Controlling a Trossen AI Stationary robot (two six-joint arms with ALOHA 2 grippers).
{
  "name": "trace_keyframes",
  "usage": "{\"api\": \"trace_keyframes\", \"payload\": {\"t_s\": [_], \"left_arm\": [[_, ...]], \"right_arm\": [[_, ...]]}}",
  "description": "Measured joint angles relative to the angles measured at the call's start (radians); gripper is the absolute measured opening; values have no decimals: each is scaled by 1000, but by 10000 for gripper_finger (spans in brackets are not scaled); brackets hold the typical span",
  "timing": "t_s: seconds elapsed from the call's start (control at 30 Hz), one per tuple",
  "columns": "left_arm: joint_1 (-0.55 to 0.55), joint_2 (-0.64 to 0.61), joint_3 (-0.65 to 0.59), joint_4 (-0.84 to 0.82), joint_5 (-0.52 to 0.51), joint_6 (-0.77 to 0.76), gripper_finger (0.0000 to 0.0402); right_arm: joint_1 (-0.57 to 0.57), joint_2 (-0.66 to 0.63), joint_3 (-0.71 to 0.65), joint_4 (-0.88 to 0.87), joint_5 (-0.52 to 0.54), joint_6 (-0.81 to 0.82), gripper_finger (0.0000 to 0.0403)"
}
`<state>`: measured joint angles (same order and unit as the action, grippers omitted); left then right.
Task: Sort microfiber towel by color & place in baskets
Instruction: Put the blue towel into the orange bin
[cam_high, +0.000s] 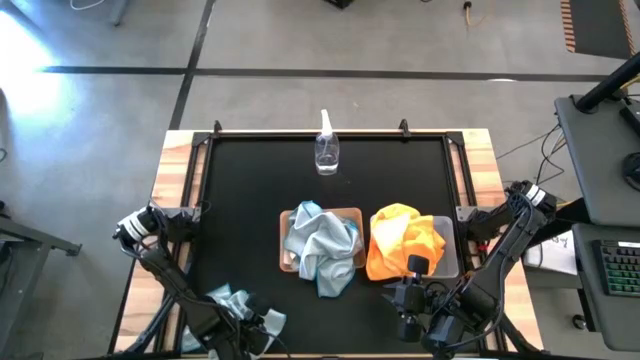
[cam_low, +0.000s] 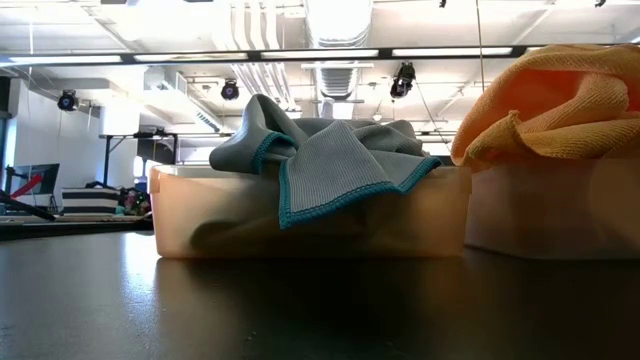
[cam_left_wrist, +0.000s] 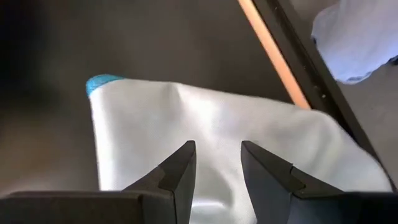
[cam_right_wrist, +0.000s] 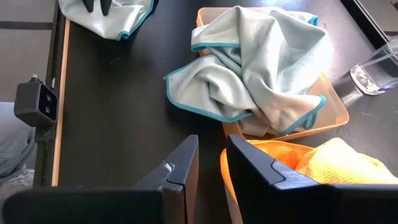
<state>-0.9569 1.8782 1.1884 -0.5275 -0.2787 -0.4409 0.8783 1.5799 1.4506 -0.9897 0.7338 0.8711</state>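
Note:
A pale blue-grey microfiber towel (cam_left_wrist: 249, 124) with a teal corner (cam_left_wrist: 102, 82) lies flat on the black table at the near left (cam_high: 232, 298). My left gripper (cam_left_wrist: 217, 168) stands open over its middle, pointing steeply down. The tan basket (cam_high: 285, 240) holds rumpled blue-grey towels (cam_right_wrist: 249, 68), one of which hangs over its near rim (cam_low: 330, 190). The grey basket (cam_high: 450, 250) beside it holds orange towels (cam_high: 400, 240). My right gripper (cam_right_wrist: 211, 168) hangs above the table's near edge by the grey basket, with its fingers a little apart and nothing between them. My left gripper's open fingers (cam_left_wrist: 183, 168) come down from above over the middle of the flat towel (cam_left_wrist: 217, 130), one on either side of a low ridge in the cloth. I cannot tell whether the tips touch it.
A small clear spray bottle (cam_high: 326, 150) stands at the far middle of the table. Bare black tabletop (cam_high: 240, 210) lies left of the baskets. A raised black frame (cam_high: 200, 180) and wooden borders run along the table's sides.

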Motion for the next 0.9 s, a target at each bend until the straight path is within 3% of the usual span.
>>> {"api": "trace_keyframes", "payload": {"t_s": [0.67,0.9], "left_arm": [[-3,-3,-99,124,-11,-2,113],[-3,-3,-100,124,-10,38,76]], "right_arm": [[0,0,0,0,0,8,74],[0,0,0,0,0,10,79]]}}
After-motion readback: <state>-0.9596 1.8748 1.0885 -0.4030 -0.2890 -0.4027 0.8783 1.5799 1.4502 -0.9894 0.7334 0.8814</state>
